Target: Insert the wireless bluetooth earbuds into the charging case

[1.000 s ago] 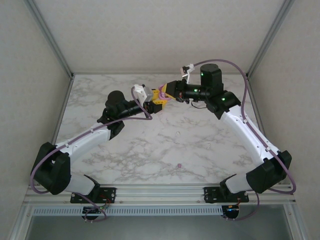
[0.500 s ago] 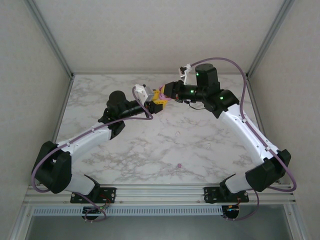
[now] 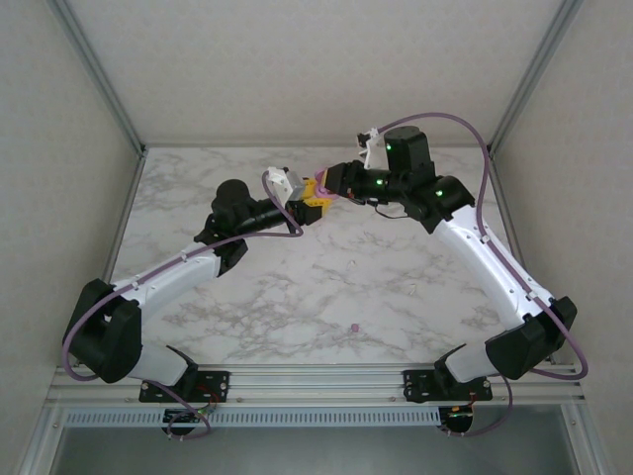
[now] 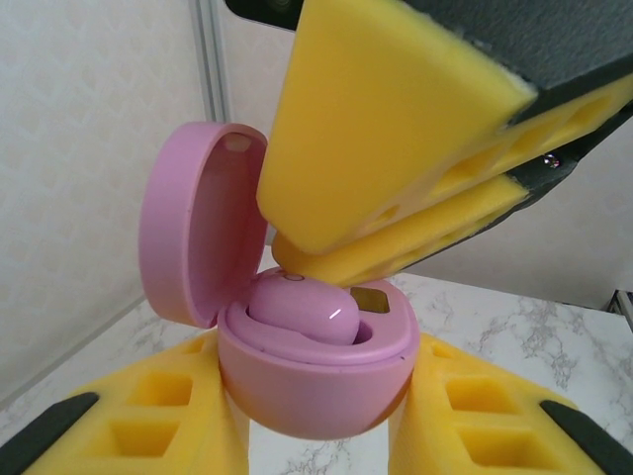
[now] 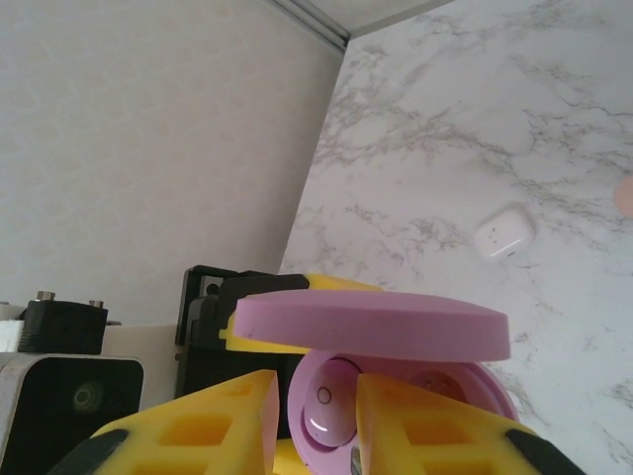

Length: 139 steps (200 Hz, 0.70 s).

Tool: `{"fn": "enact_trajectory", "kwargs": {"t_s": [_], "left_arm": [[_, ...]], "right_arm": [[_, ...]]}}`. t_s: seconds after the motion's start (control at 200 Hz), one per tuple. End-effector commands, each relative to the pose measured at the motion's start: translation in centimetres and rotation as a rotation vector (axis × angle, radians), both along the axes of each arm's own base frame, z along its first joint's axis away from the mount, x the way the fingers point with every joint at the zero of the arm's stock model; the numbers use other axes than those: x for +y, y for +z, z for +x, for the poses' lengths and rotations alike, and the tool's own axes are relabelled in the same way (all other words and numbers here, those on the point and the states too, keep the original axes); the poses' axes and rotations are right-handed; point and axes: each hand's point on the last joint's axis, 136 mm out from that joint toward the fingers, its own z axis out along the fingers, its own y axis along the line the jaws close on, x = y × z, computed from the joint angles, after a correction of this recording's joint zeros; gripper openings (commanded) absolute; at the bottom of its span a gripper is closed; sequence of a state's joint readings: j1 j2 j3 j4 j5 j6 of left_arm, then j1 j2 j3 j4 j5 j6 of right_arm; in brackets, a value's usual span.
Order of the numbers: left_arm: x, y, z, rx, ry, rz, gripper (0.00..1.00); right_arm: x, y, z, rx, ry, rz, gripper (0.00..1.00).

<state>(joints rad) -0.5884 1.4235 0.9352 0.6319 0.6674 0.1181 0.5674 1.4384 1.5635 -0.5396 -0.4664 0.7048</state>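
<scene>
With the case [image 4: 316, 391] pinched at lower centre of frame by the left end effector [image 4: 316, 450] and a bud [image 4: 302, 309] seated inside, the slightly spread right end effector [image 5: 316, 396] is best lifted straight clear.

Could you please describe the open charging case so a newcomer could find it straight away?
Look at the far middle of the marble table, where the two arms meet. There the left hand grips a rounded pink-purple charging case, lid hinged open with one matching earbud seated inside. The other case is white and lies on the marble.
</scene>
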Motion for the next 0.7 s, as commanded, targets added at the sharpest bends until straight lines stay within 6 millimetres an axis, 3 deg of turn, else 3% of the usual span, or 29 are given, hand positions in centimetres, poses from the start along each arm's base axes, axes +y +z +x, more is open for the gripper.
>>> {"fn": "enact_trajectory", "kwargs": {"t_s": [0.0,0.115,0.245,0.4,0.481,0.591,0.691], "left_arm": [[0.0,4.2,-0.3,-0.088,0.003,-0.081,0.23],[0.1,3.9,-0.2,-0.085,0.018,-0.074,0.23],[0.6,3.3,0.1,-0.084,0.052,-0.058,0.23],[1.3,2.9,0.3,-0.078,0.096,-0.054,0.22],[2.0,3.1,0.3,-0.078,0.128,-0.059,0.22],[2.9,3.1,0.1,-0.074,0.168,-0.061,0.23],[3.7,3.1,-0.3,-0.071,0.193,-0.059,0.23]], "right_arm": [[-0.5,-0.1,-0.2,0.001,-0.015,-0.038,0.3],[-0.5,1.2,-0.8,-0.023,0.003,-0.014,0.37],[-1.0,4.1,-2.8,-0.106,0.053,0.031,0.44],[-4.9,5.2,-4.8,-0.215,-0.028,-0.063,0.46],[-8.6,3.2,-4.9,-0.213,-0.178,-0.183,0.45],[-13.4,-1.8,-5.5,-0.11,-0.352,-0.33,0.45],[-15.2,-6.7,-6.8,0.028,-0.397,-0.417,0.45]]}}
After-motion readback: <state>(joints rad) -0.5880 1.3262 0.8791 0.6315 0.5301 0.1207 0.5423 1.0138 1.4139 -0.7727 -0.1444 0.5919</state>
